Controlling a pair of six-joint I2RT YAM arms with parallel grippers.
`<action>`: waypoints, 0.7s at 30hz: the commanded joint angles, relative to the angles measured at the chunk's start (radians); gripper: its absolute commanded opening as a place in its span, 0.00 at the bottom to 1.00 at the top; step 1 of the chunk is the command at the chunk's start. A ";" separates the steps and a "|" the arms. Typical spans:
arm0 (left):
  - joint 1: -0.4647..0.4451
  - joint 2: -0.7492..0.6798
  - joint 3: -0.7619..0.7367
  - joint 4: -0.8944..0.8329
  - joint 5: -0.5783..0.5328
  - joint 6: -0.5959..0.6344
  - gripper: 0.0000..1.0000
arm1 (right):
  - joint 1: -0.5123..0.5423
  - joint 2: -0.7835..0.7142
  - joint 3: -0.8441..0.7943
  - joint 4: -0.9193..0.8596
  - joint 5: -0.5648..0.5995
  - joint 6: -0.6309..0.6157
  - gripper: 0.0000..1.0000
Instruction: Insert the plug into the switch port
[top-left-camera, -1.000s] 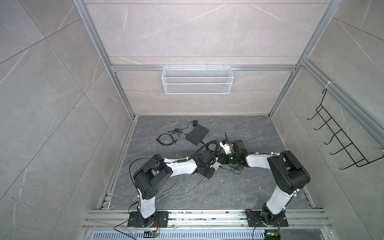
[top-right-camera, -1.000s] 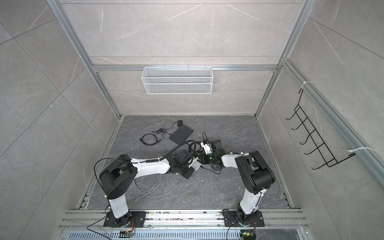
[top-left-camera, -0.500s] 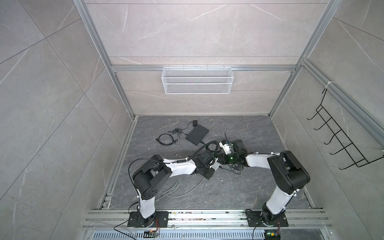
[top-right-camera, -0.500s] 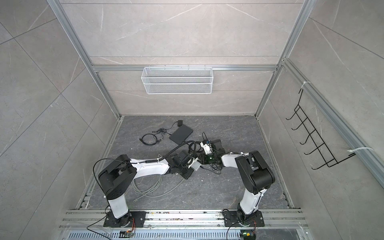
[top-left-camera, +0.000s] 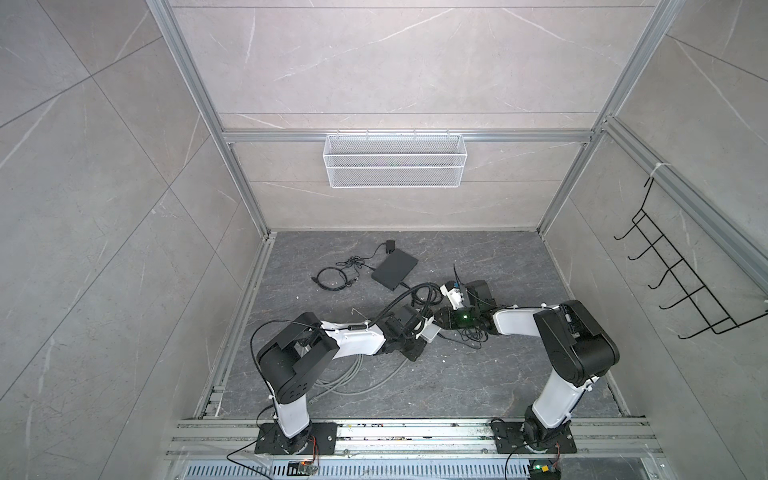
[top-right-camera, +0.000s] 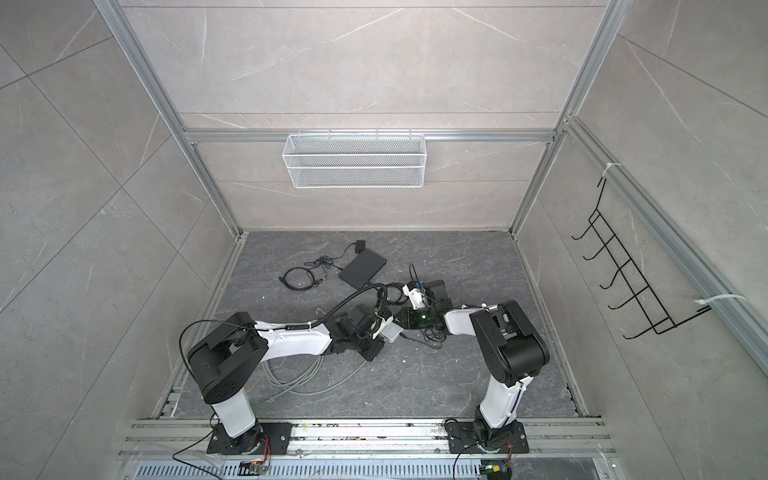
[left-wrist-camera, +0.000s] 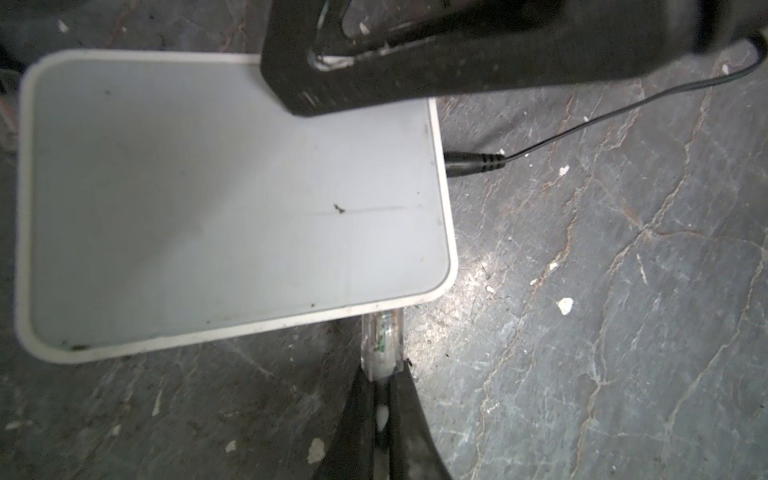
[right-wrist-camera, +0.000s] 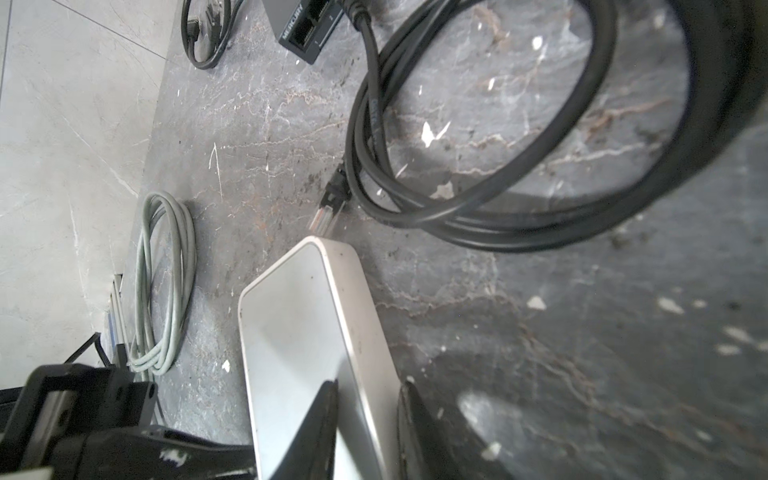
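I count two switches on the floor. One is the white switch (left-wrist-camera: 232, 199), the one in play. The other is a black switch (top-left-camera: 395, 270), well apart at eleven o'clock from it, taking the back wall as twelve in the top views.

There are two plugs as well. One clear plug (left-wrist-camera: 381, 345) is nose-first against the white switch's edge; how deep it sits I cannot tell. One black-booted plug (right-wrist-camera: 330, 203) lies loose just beside that switch's corner.

My left gripper (left-wrist-camera: 382, 374) is pinched tight on the clear plug's tail. My right gripper (right-wrist-camera: 368, 390) is part open over the white switch's rim.

I count three cable coils:
- a grey coil (right-wrist-camera: 188, 257) at eight o'clock from the white switch
- a black coil (right-wrist-camera: 365, 124) at twelve
- a thin black coil (right-wrist-camera: 205, 64) at ten, beside the black switch

One power lead (left-wrist-camera: 476, 163) enters the white switch's side. One wire basket (top-left-camera: 395, 166) hangs on the back wall, and one hook rack (top-left-camera: 681, 282) on the wall at three.

In both top views the two wrists cover most of the white switch. In the left wrist view a right gripper finger (left-wrist-camera: 374, 62) hides one corner of it.
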 joint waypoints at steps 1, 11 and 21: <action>0.015 0.024 0.017 0.207 -0.044 0.009 0.08 | 0.048 0.014 -0.019 -0.167 -0.211 0.017 0.28; 0.019 0.027 0.084 0.040 0.086 0.049 0.08 | 0.052 -0.017 0.002 -0.239 -0.113 -0.019 0.26; 0.020 0.090 0.175 -0.067 0.113 0.054 0.07 | 0.080 -0.040 -0.018 -0.221 -0.097 -0.017 0.26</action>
